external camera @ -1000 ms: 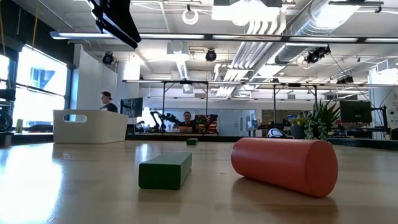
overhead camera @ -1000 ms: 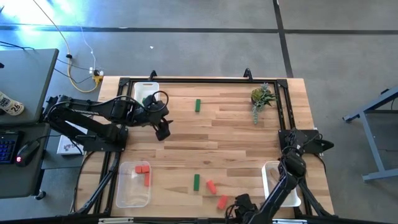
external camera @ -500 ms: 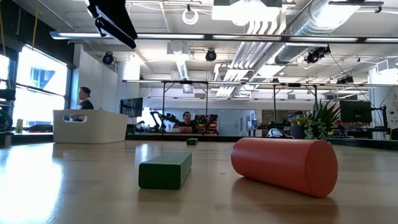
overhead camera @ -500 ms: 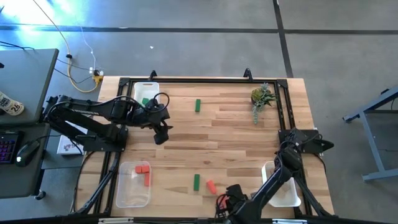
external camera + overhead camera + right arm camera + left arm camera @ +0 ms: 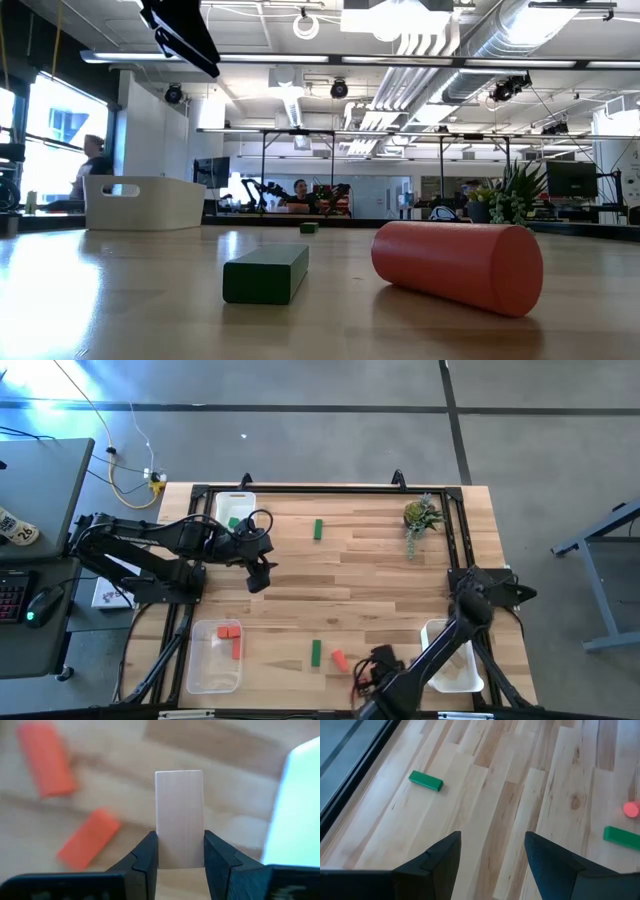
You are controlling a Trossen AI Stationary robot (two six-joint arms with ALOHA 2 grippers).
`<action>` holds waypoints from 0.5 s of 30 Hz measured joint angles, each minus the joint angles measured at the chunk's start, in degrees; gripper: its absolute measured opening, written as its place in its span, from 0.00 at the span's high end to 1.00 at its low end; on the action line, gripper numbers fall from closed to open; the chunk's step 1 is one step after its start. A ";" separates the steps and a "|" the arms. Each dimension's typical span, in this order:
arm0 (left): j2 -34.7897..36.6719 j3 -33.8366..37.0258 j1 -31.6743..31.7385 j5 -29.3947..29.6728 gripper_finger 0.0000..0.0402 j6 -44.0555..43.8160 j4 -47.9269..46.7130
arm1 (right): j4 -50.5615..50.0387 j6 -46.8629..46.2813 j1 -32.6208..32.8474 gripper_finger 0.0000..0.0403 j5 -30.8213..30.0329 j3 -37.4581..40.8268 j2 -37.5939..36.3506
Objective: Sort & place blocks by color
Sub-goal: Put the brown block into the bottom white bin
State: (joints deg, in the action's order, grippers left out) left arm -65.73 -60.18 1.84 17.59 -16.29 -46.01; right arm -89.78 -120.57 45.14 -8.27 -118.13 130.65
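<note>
The right hand (image 5: pixel 179 855), low over the near edge of the desk (image 5: pixel 380 570), is clamped on a tan block (image 5: pixel 179 817), probably to carry it to the white tray (image 5: pixel 452 660) just beside it, where tan pieces seem to belong. The left hand (image 5: pixel 492 855) hangs half open and empty above the desk's left middle. Two green blocks (image 5: pixel 425 780) and red ones (image 5: pixel 45 760) lie loose; two red ones already sit in the near-left tray (image 5: pixel 212 670).

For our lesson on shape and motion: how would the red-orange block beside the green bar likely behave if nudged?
The red-orange block looks cylindrical, lying on its side, so it would probably roll. It appears rigid, likely keeping its shape. The green bar has flat faces, so would likelier slide.
</note>
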 joint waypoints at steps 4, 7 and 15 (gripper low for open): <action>0.00 0.00 0.05 0.21 0.49 -0.04 0.34 | -0.31 -2.11 0.18 0.77 -2.13 10.49 -9.17; 0.00 0.00 0.05 0.76 0.49 -1.33 0.32 | -0.29 -3.58 0.81 0.77 -2.21 17.44 -15.18; 0.00 0.00 0.12 1.15 0.49 -5.60 0.28 | -0.25 -7.83 4.90 0.77 4.48 28.79 -27.02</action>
State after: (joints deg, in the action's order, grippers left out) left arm -65.73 -60.18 1.96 18.74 -21.90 -45.74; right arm -90.03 -128.40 50.03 -3.79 -89.34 103.63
